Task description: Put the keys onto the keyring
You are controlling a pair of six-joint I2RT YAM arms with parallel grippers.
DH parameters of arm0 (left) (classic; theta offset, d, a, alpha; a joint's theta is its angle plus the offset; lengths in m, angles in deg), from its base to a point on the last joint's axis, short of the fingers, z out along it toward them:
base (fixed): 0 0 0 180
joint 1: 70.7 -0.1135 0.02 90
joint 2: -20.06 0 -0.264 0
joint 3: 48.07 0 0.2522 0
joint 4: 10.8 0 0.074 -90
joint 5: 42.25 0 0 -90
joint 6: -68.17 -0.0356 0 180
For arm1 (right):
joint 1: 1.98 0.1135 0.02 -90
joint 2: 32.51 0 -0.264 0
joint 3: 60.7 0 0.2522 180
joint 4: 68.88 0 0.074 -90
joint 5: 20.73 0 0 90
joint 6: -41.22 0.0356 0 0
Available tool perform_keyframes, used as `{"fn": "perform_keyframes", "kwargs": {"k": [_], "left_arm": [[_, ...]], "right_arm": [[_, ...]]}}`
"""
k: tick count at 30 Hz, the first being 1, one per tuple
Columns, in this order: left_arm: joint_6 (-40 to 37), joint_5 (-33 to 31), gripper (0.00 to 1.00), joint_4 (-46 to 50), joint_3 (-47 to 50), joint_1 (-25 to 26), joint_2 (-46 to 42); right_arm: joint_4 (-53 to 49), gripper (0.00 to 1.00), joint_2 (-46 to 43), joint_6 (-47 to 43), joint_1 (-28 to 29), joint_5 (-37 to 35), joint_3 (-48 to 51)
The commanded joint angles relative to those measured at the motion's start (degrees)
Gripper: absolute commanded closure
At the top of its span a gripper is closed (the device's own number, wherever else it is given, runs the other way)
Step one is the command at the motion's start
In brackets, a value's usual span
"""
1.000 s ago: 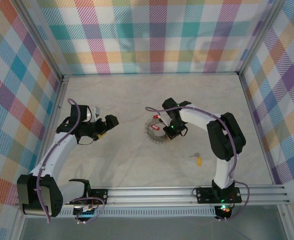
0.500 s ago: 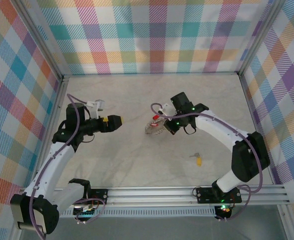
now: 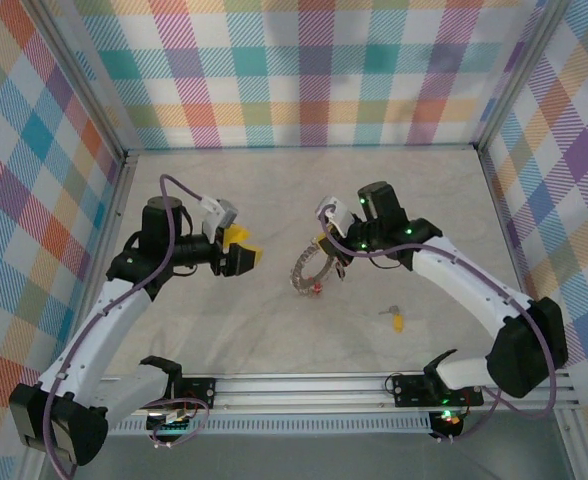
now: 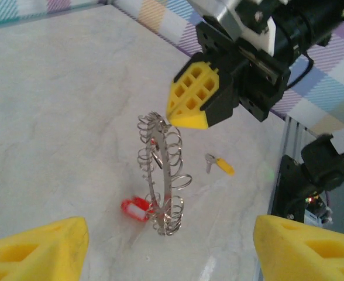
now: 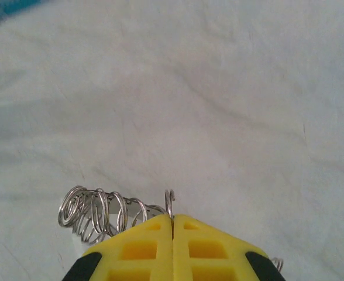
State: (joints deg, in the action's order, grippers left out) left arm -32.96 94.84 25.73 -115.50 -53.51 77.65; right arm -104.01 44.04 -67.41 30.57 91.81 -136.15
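Keyring [image 3: 306, 270] newly upright, pinched in right hand [image 3: 327, 245] on outstretched arm [image 3: 464, 282] (left hand [image 3: 244, 247] spread, nearer)

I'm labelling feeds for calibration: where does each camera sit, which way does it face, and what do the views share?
Top external: above and behind the robot, looking down at the table; shows the left gripper and right gripper.
Left wrist: behind the left gripper, facing across at the upright keyring and the yellow-tagged key; its own open fingers frame the bottom.
Right wrist: behind the right gripper, looking down at the table; its shut fingers pinch the keyring.
Shared: all show the keyring.
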Motion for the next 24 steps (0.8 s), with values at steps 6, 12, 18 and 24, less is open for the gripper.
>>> {"fn": "perform_keyframes", "kwargs": {"k": [6,12,18,24], "left_arm": [[-5.3,-0.8,0.34,-1.0,-0.1,2.6,-3.3],[-5.5,-1.1,0.41,-2.7,0.4,4.6,-4.0],[-8.0,-2.0,0.47,-1.8,0.4,5.9,-3.6],[-12.0,-2.0,0.51,3.3,-1.0,6.8,-2.2]], "right_arm": [[21.1,1.0,-7.0,9.0,0.6,11.0,7.8],[24.9,1.0,-8.2,9.3,3.5,13.6,9.4],[26.4,1.0,-6.8,9.0,5.7,14.9,8.2],[26.0,1.0,-5.1,9.7,7.1,17.3,5.6]]}}
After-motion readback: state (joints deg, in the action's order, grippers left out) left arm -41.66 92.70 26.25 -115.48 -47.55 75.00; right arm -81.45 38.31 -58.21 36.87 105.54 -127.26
